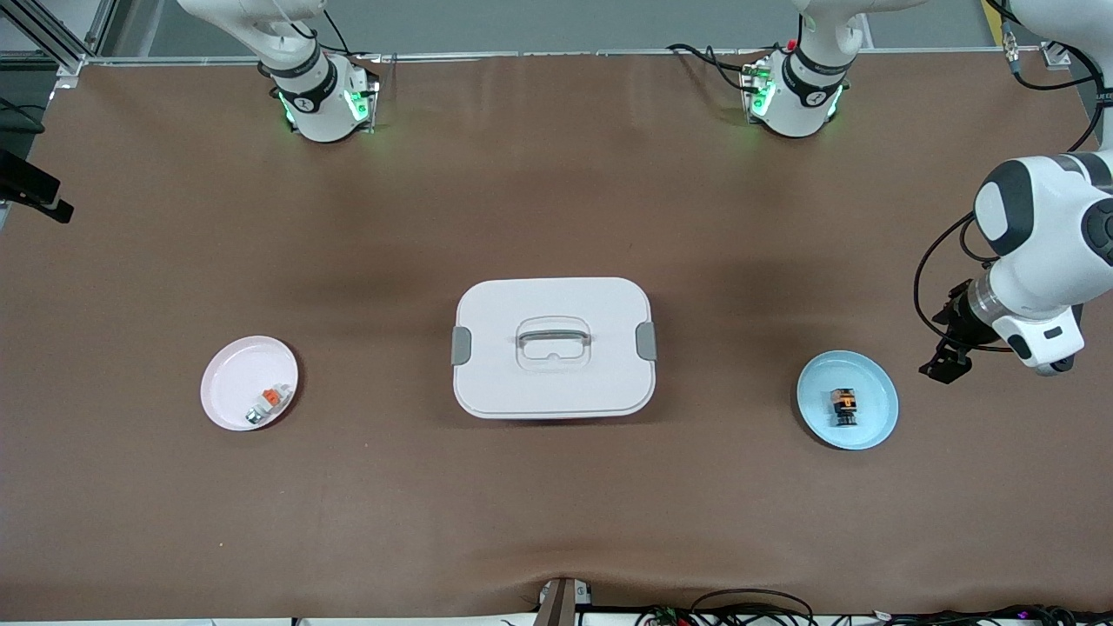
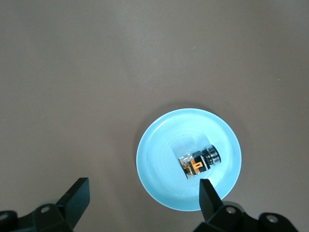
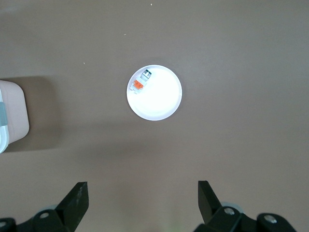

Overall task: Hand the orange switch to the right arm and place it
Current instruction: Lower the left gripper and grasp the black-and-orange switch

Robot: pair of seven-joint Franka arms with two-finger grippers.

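Hands — left hand point(image 2: 141, 199) and right hand point(image 3: 142, 202) — hang spread; cylindrical orange switch point(image 1: 844, 408) lies on glossy round blue plate point(image 1: 874, 428).

Place: a robotics lab bench.
Surface: a table point(image 1: 556, 522) is covered by brown matting.
Machinery: two arm bases point(image 1: 322, 104) are bolted along its far edge, lit green.
Surroundings: aluminium framing point(image 1: 52, 35) and loose cables point(image 1: 748, 609) are seen at the edges.

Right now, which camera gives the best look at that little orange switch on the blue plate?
The left wrist view: the orange switch lies on its side on the blue plate, big enough to show its black end. The front view shows it only as a tiny speck. The right wrist view misses it.
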